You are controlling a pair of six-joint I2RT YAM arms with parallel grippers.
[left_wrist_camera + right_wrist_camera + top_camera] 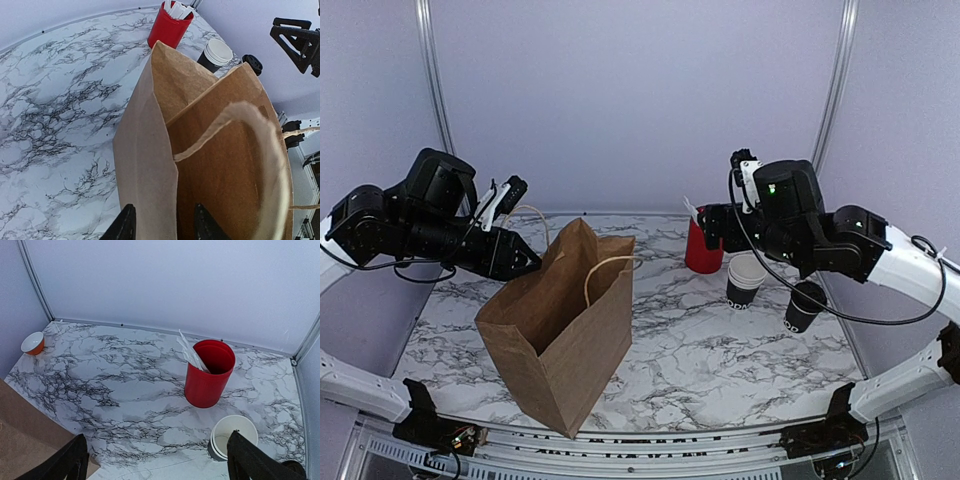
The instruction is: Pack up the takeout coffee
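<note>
Cups [747,283] in a stack stand between coffee [804,306] and bag [565,330].

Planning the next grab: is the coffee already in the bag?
No, the coffee stands on the table beside the cup stack, right of the bag.

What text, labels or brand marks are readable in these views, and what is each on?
stack of lidless black cups: white lettering on the side, too blurred to read.
takeout coffee: a faint white mark on the side, too small to read.
paper bag: no print visible.
red cup: no print visible.
</note>
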